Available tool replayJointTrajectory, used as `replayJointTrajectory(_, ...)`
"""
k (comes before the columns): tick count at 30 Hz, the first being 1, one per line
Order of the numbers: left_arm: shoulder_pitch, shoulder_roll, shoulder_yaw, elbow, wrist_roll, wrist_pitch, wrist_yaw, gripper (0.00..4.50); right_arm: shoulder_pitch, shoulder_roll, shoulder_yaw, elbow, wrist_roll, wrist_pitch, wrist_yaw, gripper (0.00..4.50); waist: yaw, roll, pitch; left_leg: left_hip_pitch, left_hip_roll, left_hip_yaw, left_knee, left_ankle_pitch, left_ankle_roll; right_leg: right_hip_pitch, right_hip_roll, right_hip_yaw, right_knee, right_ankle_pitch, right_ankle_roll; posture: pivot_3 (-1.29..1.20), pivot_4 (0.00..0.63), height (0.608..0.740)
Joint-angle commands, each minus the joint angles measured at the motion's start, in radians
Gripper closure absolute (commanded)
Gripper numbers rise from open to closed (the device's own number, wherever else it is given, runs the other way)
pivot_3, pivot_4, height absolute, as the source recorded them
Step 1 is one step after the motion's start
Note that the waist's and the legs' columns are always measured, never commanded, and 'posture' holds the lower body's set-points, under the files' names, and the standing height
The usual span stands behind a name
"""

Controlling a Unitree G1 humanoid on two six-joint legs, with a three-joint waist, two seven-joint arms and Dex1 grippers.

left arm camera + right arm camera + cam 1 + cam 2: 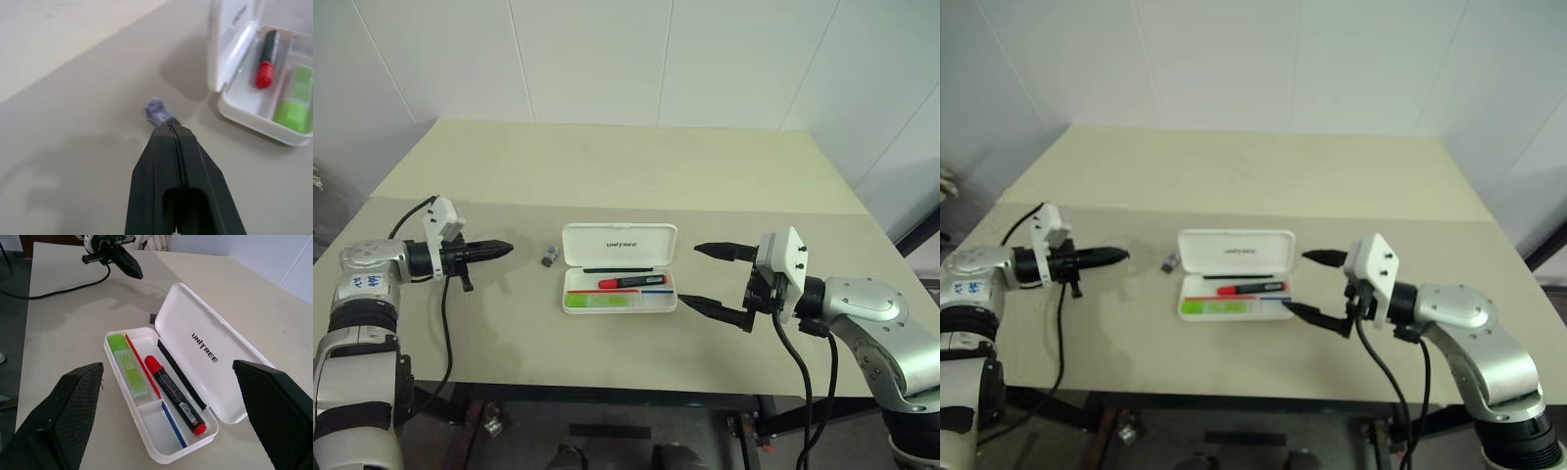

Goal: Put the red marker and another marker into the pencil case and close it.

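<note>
The pencil case (203, 350) lies open near the middle of the table (607, 166), its lid standing up at a slant on the far side of the tray and joined to it along one long hinged edge. Both markers are already in the tray: the red marker (174, 393) lies along the compartment next to the hinge, and the green highlighter (128, 364) lies in the front compartment, with a thin red strip (143, 365) and a thin blue strip along the top of the tray's divider. The left gripper (499, 249) hovers to the left of the case with its fingers pressed together and nothing between them; a small grey object (549, 257) sits on the table between it and the case. The right gripper (707, 278) hangs just right of the case with its fingers spread wide and empty. Only closing appears to remain. The case looks light, rigid and smooth, so it is likely to slide on the table if pushed sideways. The best purchase is probably the lid's free far edge, lifted and swung over the hinge, then pressed down along the front lip; a steadying contact on the tray would help.
</note>
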Motion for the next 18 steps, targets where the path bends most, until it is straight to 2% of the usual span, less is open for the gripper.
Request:
replayJointTrajectory(1,-0.053,0.026,0.029,0.029,-0.002,-0.035,0.005,4.5,-0.006,-0.008,-0.028,-0.024,0.012,-0.024,-0.009,0.0,0.0,0.0,0.0,0.0,0.0,0.0,0.0,0.0,0.0,0.0,0.0,0.0,0.0,0.0,0.0,0.0,0.15,0.74)
replayJointTrajectory(6,-0.072,-0.002,0.011,0.059,0.026,-0.057,0.032,4.5,-0.012,-0.005,-0.023,-0.016,0.01,-0.03,-0.012,0.0,0.0,0.0,0.0,0.0,0.0,0.0,0.0,0.0,0.0,0.0,0.0,0.0,0.0,0.0,0.0,0.0,0.15,0.74)
replayJointTrajectory(9,-0.066,-0.055,0.0,0.069,0.053,-0.064,0.124,4.5,-0.013,-0.005,-0.02,-0.013,0.009,-0.033,-0.014,0.0,0.002,0.0,0.0,0.0,0.0,0.0,0.0,0.0,0.0,0.0,0.0,0.0,0.0,0.0,0.0,0.0,0.15,0.74)
replayJointTrajectory(12,-0.028,-0.108,-0.007,0.035,0.053,-0.069,0.121,4.5,-0.013,-0.005,-0.019,-0.013,0.008,-0.032,-0.017,0.0,0.002,0.0,0.0,0.0,0.0,0.0,0.002,0.0,0.0,0.0,0.0,0.0,0.001,0.0,0.0,0.0,0.15,0.74)
replayJointTrajectory(18,0.028,-0.182,-0.041,-0.077,0.088,0.006,0.253,2.7,-0.011,-0.013,-0.027,-0.016,0.013,-0.027,-0.018,0.0,0.001,0.0,0.0,0.0,0.0,0.0,0.002,0.0,0.0,0.0,0.0,0.0,0.002,0.0,0.0,0.0,0.15,0.74)
